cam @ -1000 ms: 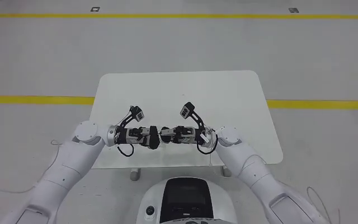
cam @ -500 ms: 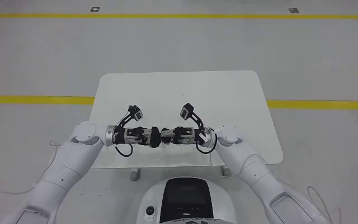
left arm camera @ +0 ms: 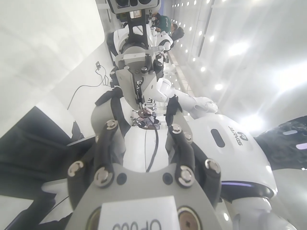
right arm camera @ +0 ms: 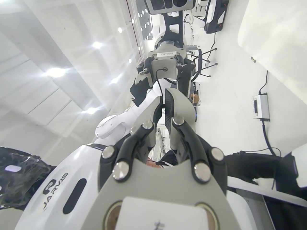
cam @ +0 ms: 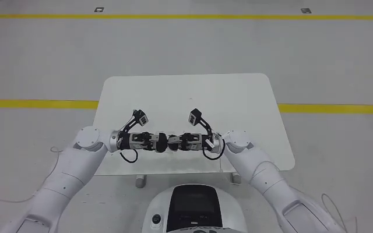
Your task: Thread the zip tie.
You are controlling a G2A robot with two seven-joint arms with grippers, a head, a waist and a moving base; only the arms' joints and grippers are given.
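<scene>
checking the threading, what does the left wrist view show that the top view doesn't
Only the left wrist view: a thin black zip tie running between the open fingers of the left gripper to the shut right gripper. Only the top view: the white table in whole outline and the yellow floor lines. Both: the two grippers meeting tip to tip.

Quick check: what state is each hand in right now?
Left hand: open, with the zip tie running through the gap, not gripped.
Right hand: closed on the zip tie.
</scene>
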